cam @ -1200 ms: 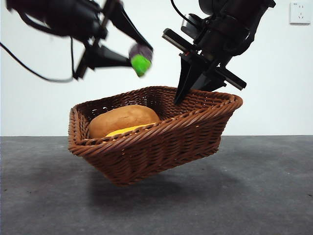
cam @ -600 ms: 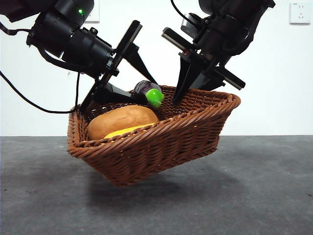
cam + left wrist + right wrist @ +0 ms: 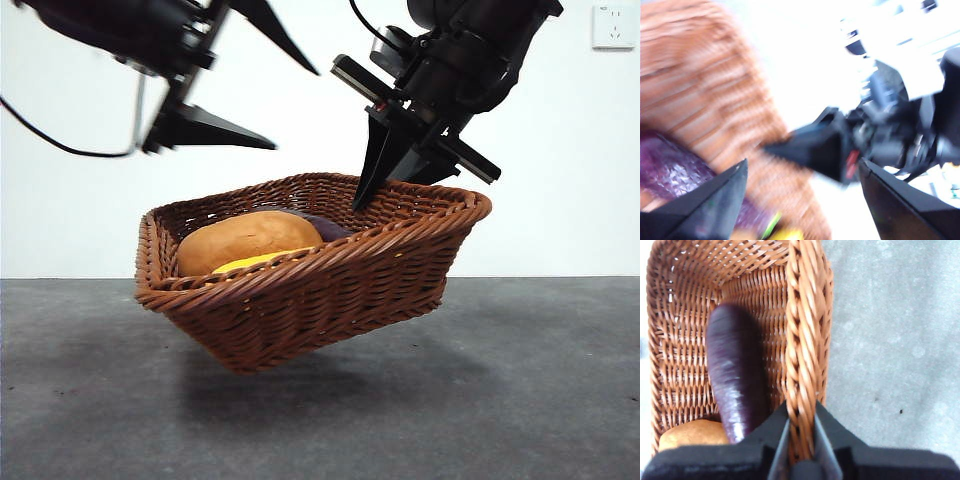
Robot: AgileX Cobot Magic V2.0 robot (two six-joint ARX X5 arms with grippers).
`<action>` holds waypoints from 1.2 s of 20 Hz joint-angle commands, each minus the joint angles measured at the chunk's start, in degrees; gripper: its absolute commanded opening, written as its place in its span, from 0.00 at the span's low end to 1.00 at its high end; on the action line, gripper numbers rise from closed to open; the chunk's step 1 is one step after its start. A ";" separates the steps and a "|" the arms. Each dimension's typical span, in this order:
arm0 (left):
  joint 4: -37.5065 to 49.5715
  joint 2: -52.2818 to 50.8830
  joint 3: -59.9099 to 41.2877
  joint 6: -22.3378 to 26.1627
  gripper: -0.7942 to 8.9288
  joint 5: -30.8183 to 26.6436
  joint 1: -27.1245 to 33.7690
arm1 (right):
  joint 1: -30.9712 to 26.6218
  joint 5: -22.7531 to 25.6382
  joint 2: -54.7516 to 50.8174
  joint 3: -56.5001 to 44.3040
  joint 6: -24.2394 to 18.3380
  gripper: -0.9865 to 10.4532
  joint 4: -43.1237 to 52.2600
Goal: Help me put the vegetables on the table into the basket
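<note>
Eggplant (image 3: 735,377) dropped from left tool (image 3: 262,90), now lying in basket (image 3: 320,280) beside potato (image 3: 248,240) | left tool risen, jaws wide, empty | right tool (image 3: 801,435) clamps basket rim, basket tilted above counter (image 3: 540,380) | corn (image 3: 250,263) under potato

The basket (image 3: 310,275) hangs tilted above the table (image 3: 540,400), so open room runs beneath it. The right gripper (image 3: 372,190) pinches its rim, blocking that side. Inside, the potato (image 3: 248,240), corn (image 3: 250,264) and eggplant (image 3: 735,375) fill most of the floor. The left gripper (image 3: 285,110), jaws spread, hangs above the basket's other side, with clear air between it and the potato.
</note>
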 commanded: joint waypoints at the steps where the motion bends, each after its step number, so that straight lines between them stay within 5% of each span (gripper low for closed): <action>1: -6.86 -4.17 -0.35 9.09 0.47 -0.11 2.01 | -0.22 -1.01 -0.02 0.46 -0.13 0.08 0.74; 5: -19.56 -16.85 -0.35 21.29 0.46 -3.41 8.31 | -0.44 -1.84 -0.33 1.51 -0.17 0.08 -0.50; 8: -29.40 -24.70 -0.35 30.45 0.07 -11.54 12.79 | -0.92 -1.73 -2.14 1.51 -0.15 0.08 -0.46; 12: -36.79 -31.26 -0.35 39.04 0.07 -16.79 16.00 | -4.00 -1.88 -7.26 1.51 -0.17 0.08 -2.40; 19: -38.03 -34.84 -0.35 40.11 0.07 -16.72 16.20 | -19.85 -1.97 -17.29 1.51 -6.54 0.08 -13.29; 24: -38.10 -34.80 -0.35 40.11 0.07 -16.11 16.15 | -31.61 -7.08 -17.07 1.49 -12.44 0.08 -16.35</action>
